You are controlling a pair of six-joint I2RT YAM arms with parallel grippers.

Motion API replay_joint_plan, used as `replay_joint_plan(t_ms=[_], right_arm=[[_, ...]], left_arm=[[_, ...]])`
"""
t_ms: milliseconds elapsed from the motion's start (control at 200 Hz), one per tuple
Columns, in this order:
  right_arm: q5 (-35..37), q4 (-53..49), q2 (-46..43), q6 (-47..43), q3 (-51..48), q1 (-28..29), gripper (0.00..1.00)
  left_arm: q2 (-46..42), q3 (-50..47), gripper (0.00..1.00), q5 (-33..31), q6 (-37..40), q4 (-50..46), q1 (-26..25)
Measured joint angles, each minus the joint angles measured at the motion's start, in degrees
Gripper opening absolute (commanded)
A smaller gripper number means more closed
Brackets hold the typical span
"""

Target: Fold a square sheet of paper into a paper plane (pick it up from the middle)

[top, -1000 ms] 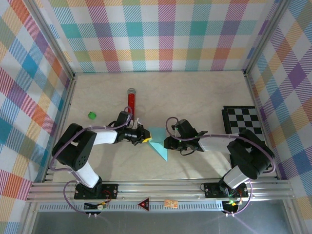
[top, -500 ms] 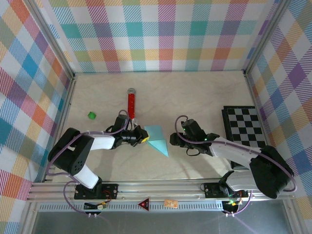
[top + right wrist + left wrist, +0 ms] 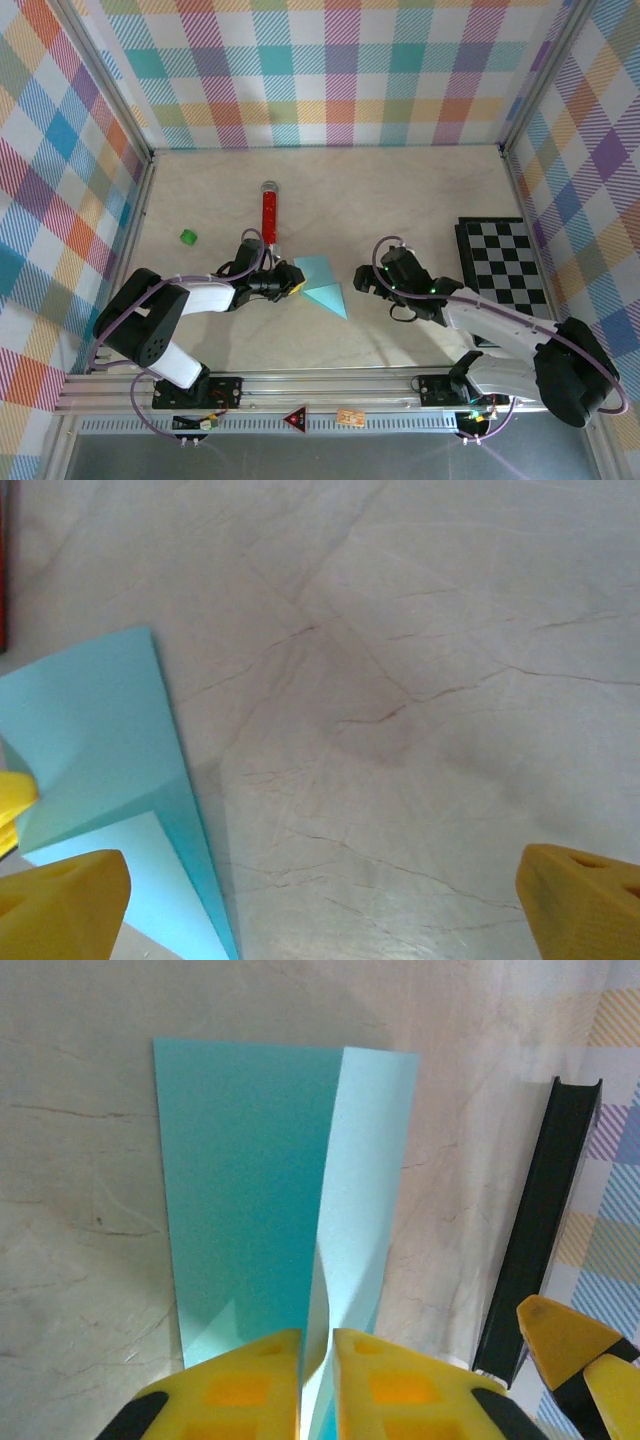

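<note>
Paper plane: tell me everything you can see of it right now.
The paper plane is thin light cyan paper, part-folded into a flat wedge tapering toward the near right. One panel looks deeper teal; a paler flap rises along the lengthwise crease. It lies on the table between the arms, left gripper pinching the flap at its left edge.

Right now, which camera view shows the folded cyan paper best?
Top external: the whole folded paper is visible, a pointed shape with the left end effector at its edge. Left wrist shows it large, a pale flap rising between the fingers, but the near end is hidden. Right wrist catches one part at lower left.
</note>
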Motion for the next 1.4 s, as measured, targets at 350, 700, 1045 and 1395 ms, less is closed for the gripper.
replay_joint_plan(t_ms=[350,700,1045,1395], right_arm=[[0.28,5.22,-3.32,1.42,-5.55,-0.15,0.99],[-6.82,16.48,-1.73,-3.45,-9.01,-0.26,0.81],[-12.50,24.00,0.52,-13.20,-11.26,1.36,0.65],[-24.98,24.59,10.45,-18.16,-2.86,3.74,0.17]], left_arm=[[0.31,3.13,0.38,3.89,3.02,-0.72,1.14],[5.07,5.84,0.42,11.23,4.92,-0.87,2.60],[5.99,9.92,0.42,13.99,8.15,-4.72,3.50],[7.54,11.19,0.42,15.58,8.37,-6.29,3.52]])
